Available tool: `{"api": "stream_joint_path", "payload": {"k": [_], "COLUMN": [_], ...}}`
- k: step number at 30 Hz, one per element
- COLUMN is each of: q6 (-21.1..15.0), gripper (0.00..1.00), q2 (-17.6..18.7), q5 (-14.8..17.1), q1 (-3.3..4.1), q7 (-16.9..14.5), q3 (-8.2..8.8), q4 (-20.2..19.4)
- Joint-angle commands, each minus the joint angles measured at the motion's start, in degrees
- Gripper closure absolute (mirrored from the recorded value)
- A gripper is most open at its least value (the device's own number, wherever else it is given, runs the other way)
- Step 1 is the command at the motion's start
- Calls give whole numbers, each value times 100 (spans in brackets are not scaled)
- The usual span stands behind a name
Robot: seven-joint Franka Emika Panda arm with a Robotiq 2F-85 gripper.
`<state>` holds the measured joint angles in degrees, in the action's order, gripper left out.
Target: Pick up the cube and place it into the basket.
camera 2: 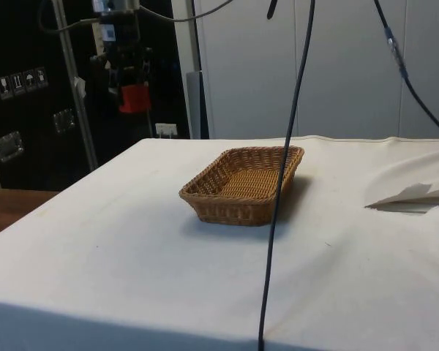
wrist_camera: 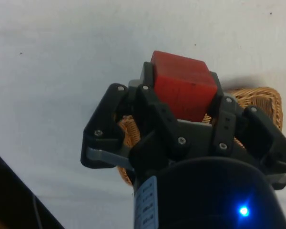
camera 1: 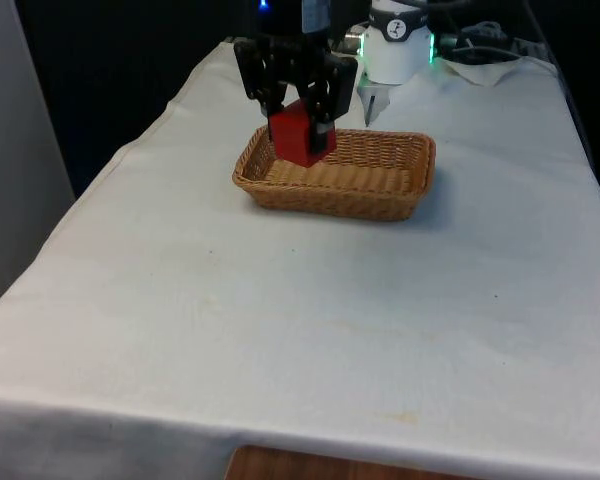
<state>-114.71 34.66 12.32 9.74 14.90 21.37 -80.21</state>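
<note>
Red cube (camera 1: 300, 133) clamped in our gripper (camera 1: 298, 118), upper left of the side view.
Released here, we judge it misses the basket (camera 2: 205, 205).

- The front view looked down the bench (camera 1: 310, 330) from its near end.
- The side view looked across the bench from lower down.
- Both took in the basket (camera 1: 336, 176), and the wrist view looked down at it from close above.

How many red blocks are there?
1. The red cube is gripped in the gripper, held in the air near the wicker basket.
</note>
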Motion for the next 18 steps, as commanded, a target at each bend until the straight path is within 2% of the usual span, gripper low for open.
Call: {"api": "stream_joint_path", "payload": {"k": [1,3,4,5,9,12,13,14,18], "q6": [-126,-183,-57,-212,-384,-470,-350,-498,-647], "gripper": [98,98,98,98,98,98,98,98,98], "q2": [-92,-155,-92,-178,-281,-350,-281,-378,-544], "q5": [52,52,11,46,34,29,11,23,0], "q1": [11,17,17,23,46,57,46,63,92], "q7": [-57,-103,-63,-120,-212,-258,-235,-269,-292], "q3": [-23,-23,-6,-23,-17,-11,-6,-11,0], "q4": [-132,-235,-149,-269,-447,-556,-476,-602,-819]}}
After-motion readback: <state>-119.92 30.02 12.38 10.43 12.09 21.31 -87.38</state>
